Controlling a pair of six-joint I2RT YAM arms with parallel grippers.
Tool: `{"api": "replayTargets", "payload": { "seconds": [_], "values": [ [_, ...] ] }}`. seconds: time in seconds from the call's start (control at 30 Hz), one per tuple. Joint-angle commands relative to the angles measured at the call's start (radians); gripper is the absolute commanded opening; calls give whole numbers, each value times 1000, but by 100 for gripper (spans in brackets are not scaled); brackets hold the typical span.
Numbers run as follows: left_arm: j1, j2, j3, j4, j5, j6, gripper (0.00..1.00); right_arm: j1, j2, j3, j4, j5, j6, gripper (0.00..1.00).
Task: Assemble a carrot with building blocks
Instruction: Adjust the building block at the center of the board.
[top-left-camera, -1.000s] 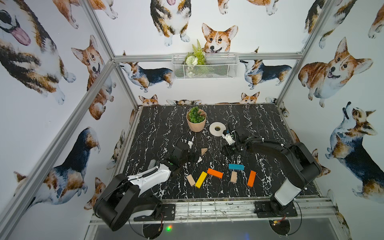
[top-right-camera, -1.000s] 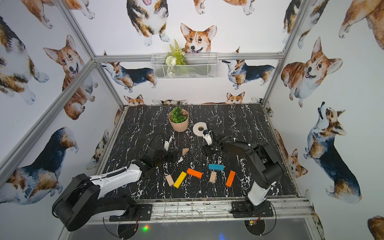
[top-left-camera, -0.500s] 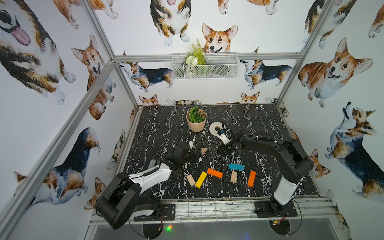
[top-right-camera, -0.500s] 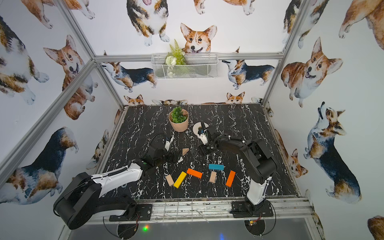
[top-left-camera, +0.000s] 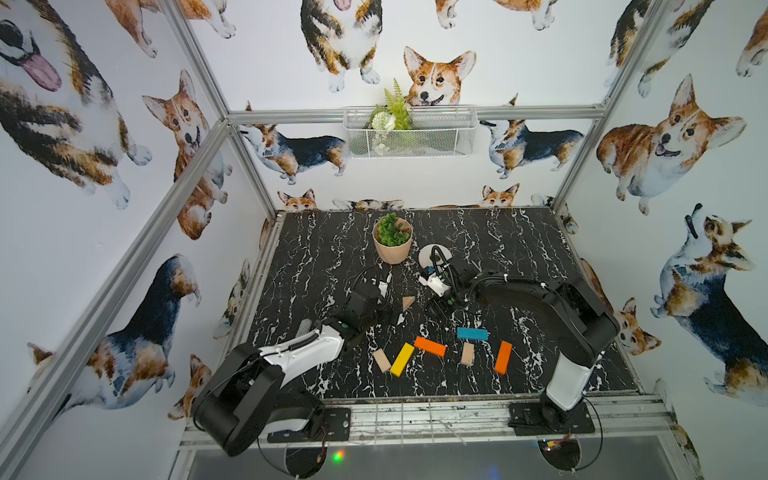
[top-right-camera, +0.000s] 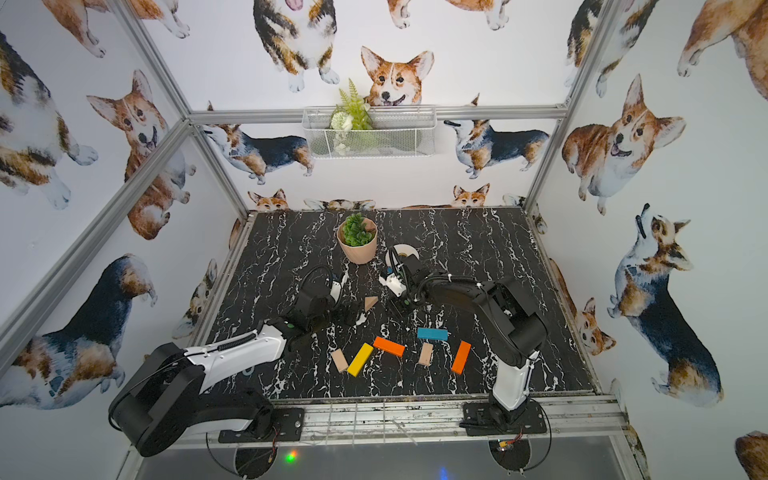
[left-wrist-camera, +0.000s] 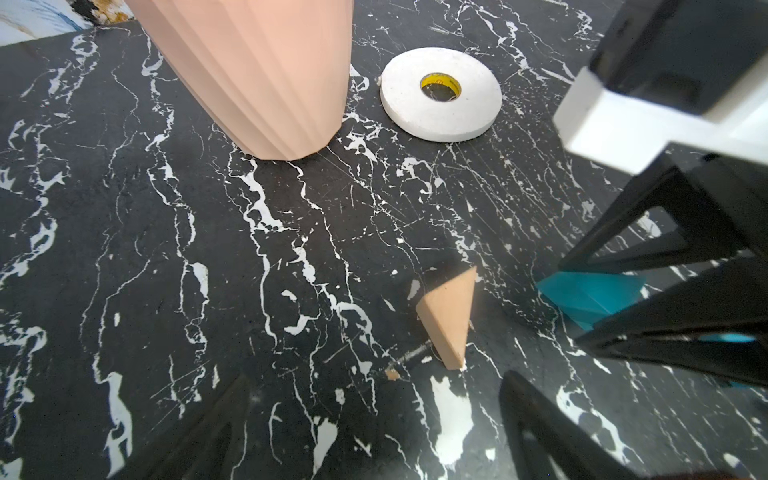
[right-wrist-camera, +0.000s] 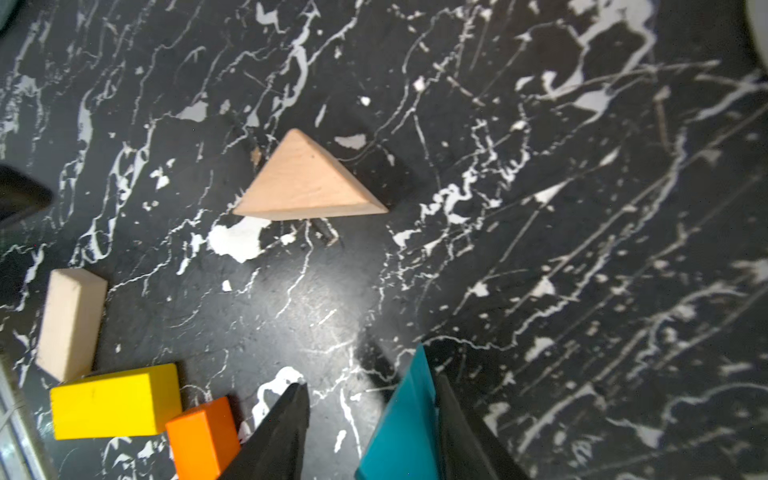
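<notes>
Loose building blocks lie near the front of the table: blue bar (top-left-camera: 472, 333), two orange bars (top-left-camera: 430, 346) (top-left-camera: 503, 357), yellow bar (top-left-camera: 402, 359), two plain-wood blocks (top-left-camera: 381, 360) (top-left-camera: 468, 354). No assembled carrot is in view. A plain wood triangle (top-left-camera: 408, 302) (right-wrist-camera: 307, 178) lies flat mid-table. My left gripper (top-left-camera: 386, 314) (left-wrist-camera: 374, 436) stands open just short of it. My right gripper (top-left-camera: 438, 309) (right-wrist-camera: 370, 432) is low on the triangle's other side, its jaws around a blue triangle (right-wrist-camera: 405, 424) (left-wrist-camera: 590, 297). One finger (right-wrist-camera: 461, 432) touches it, and the other finger (right-wrist-camera: 278, 436) stands apart.
A pink pot with a green plant (top-left-camera: 392, 241) (left-wrist-camera: 257, 75) and a white tape roll (top-left-camera: 428, 255) (left-wrist-camera: 440, 93) stand behind the grippers. A wire basket (top-left-camera: 409, 133) hangs on the back wall. The two grippers are close together.
My right arm has come left and down from beside the tape roll to the table by the wood triangle, and its jaws have opened a little. My left arm has hardly moved.
</notes>
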Motion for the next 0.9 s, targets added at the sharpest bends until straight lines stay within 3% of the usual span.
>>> {"api": "replayTargets", "payload": {
  "seconds": [0.0, 0.37, 0.57, 0.7, 0.87],
  "values": [
    [1, 11, 17, -13, -79, -24, 100, 25, -8, 9, -13, -50, -52, 54],
    [4, -14, 5, -28, -260, -66, 100, 35, -137, -57, 22, 10, -23, 60],
    [5, 22, 38, -60, -147, -54, 98, 0, -291, -134, 4, 93, 175, 58],
    [5, 35, 44, -51, -59, -50, 90, -48, -348, -223, 43, -21, 270, 36],
    [5, 48, 53, -58, -32, -55, 78, -47, -334, -248, 27, -55, 297, 22]
  ]
}}
